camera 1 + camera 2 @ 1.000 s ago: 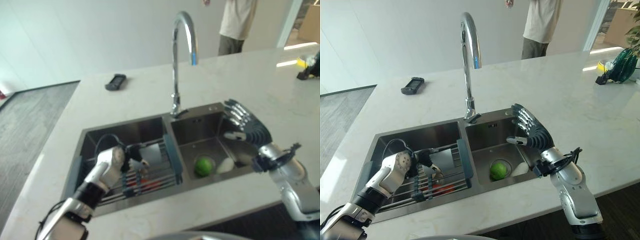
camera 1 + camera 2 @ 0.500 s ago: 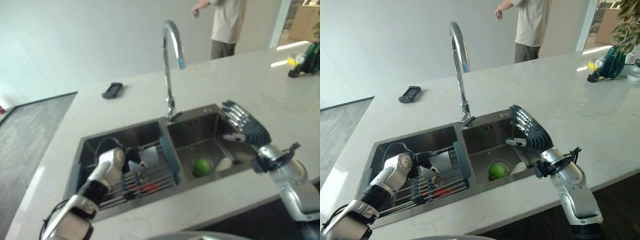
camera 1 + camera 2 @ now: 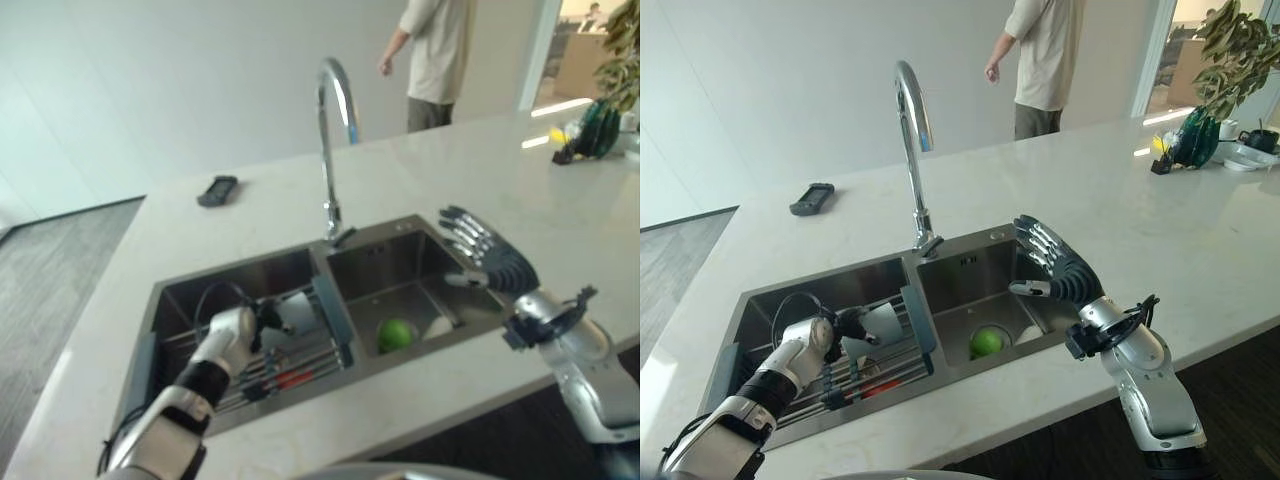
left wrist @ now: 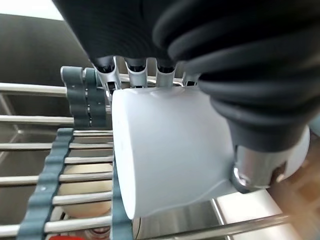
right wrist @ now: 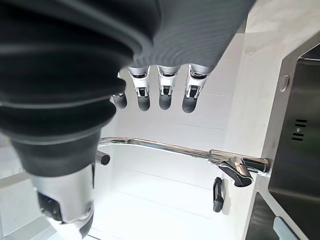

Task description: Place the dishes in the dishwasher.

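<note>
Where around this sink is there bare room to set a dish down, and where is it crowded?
Bare: the white marble counter behind the chrome faucet, right of the black remote.
Crowded: the left basin's wire rack, where the left hand grips a white cup.

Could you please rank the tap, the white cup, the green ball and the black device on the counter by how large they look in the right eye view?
1. tap
2. white cup, held in the left hand
3. green ball and black device: too close to rank.

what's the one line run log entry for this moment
left hand: shut on white cup over sink rack | right hand: open, above right basin | green ball in basin
</note>
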Motion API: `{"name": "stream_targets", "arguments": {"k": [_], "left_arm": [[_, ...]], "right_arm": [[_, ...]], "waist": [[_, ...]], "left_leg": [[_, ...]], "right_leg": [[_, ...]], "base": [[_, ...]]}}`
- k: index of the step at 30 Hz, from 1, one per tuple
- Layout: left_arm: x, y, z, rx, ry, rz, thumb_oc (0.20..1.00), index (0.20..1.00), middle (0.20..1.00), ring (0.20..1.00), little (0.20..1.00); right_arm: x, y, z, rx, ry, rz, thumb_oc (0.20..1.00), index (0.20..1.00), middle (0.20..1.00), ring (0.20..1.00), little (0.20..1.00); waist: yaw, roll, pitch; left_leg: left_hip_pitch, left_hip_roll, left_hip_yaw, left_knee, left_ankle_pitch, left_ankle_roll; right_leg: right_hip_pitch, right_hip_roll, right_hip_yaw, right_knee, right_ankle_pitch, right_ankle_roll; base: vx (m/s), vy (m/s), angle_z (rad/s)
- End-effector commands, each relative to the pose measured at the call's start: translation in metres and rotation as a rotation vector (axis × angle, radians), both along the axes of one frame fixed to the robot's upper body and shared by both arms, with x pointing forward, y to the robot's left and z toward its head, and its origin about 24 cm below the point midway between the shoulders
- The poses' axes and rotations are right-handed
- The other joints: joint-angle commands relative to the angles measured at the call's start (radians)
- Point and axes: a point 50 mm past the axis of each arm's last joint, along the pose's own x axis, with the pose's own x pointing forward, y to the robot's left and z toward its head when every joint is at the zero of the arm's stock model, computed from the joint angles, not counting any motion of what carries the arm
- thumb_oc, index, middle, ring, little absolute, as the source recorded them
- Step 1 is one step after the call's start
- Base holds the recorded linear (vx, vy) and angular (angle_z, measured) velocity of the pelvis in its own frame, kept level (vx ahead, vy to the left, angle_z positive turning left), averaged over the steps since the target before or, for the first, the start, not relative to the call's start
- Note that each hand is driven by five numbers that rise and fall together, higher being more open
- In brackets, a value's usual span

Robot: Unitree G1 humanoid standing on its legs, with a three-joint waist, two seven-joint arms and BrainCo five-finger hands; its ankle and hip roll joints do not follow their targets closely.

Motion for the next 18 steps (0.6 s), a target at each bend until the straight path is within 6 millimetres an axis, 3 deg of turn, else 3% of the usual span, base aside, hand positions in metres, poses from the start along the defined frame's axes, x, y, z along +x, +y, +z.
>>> {"name": "stream_targets", "arguments": {"k": [1,6,10,13,18], "left_arm": [[-0.066,0.009,-0.07,0.161,0.298,-0.028,0.2,0.2,0.2,0.2,0.2],[-0.065,0.008,-0.069,0.181,0.213,-0.07,0.2,0.2,0.2,0.2,0.2],[-0.05,0.006,-0.051,0.158,0.091,-0.105,0.2,0.2,0.2,0.2,0.2],[-0.03,0.013,-0.017,0.092,-0.102,-0.086,0.2,0.2,0.2,0.2,0.2],[-0.021,0.032,0.026,0.025,-0.34,-0.052,0.2,0.2,0.2,0.2,0.2]], "right_arm": [[0.009,0.008,0.047,0.029,-0.23,0.052,1.0,1.0,1.0,1.0,1.0],[0.008,0.008,0.047,0.032,-0.24,0.036,1.0,1.0,1.0,1.0,1.0],[0.008,0.005,0.048,0.03,-0.245,0.01,1.0,1.0,1.0,1.0,1.0],[0.006,0.0,0.045,0.027,-0.25,-0.03,1.0,1.0,1.0,1.0,1.0],[0.001,-0.006,0.041,0.026,-0.25,-0.075,1.0,1.0,1.0,1.0,1.0]], "waist": [[-0.039,-0.019,0.118],[-0.028,-0.025,0.125],[-0.01,-0.027,0.13],[0.013,-0.023,0.135],[0.04,-0.02,0.139]], "left_leg": [[0.052,-0.015,-0.004,0.018,-0.141,0.03],[0.049,-0.015,-0.01,0.018,-0.141,0.029],[0.045,-0.015,-0.023,0.018,-0.14,0.027],[0.042,-0.015,-0.037,0.018,-0.138,0.024],[0.039,-0.014,-0.055,0.018,-0.135,0.021]], "right_leg": [[0.074,-0.005,-0.002,0.024,-0.097,0.069],[0.074,-0.008,-0.006,0.024,-0.094,0.069],[0.077,-0.013,-0.018,0.022,-0.091,0.072],[0.081,-0.019,-0.034,0.02,-0.088,0.074],[0.086,-0.024,-0.053,0.018,-0.085,0.073]], "base": [[0.0,0.0,0.0],[-0.03,-0.007,-0.06],[-0.01,-0.003,0.02],[0.0,-0.002,0.06],[0.0,-0.003,0.08]]}}
